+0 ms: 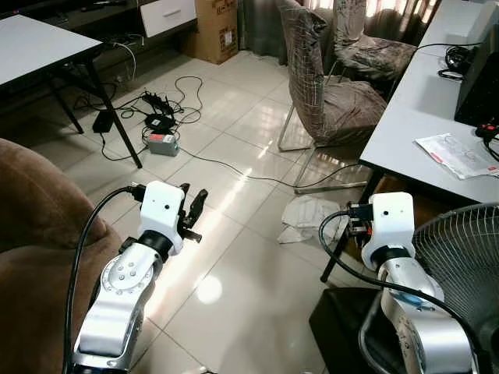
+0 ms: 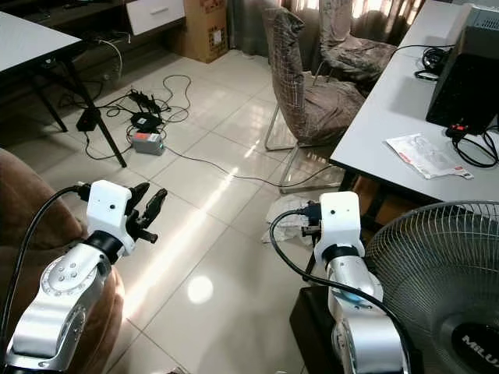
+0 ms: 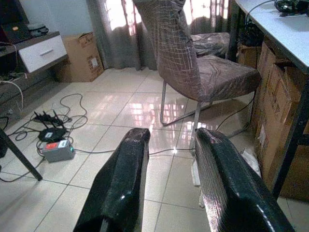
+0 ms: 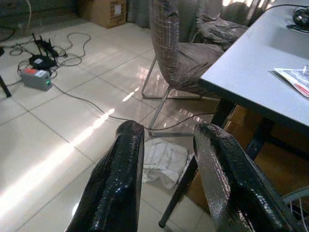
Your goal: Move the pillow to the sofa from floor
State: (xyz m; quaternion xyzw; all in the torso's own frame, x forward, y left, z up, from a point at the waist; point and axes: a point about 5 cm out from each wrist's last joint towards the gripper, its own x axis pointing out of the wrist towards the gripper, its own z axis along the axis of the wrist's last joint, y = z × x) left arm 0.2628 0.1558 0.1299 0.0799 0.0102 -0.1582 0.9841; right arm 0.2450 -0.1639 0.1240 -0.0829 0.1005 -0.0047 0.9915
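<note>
The brown sofa (image 1: 31, 210) fills the near left, its arm just beside my left arm. My left gripper (image 1: 195, 209) is raised over the tiled floor next to the sofa, its two black fingers (image 3: 128, 174) apart with nothing between them. My right gripper (image 4: 166, 133) is held up near the white table's front leg, fingers (image 4: 219, 174) open and empty. A crumpled white cloth (image 1: 308, 216) lies on the tiles by that table leg, ahead of the right gripper.
A white table (image 1: 421, 117) with papers and cables runs along the right. Covered chairs (image 1: 327, 101) stand ahead. A fan (image 1: 468, 265) and a black box (image 1: 343, 319) sit at the near right. A power strip and cables (image 1: 162, 144) lie near another table (image 1: 31, 47).
</note>
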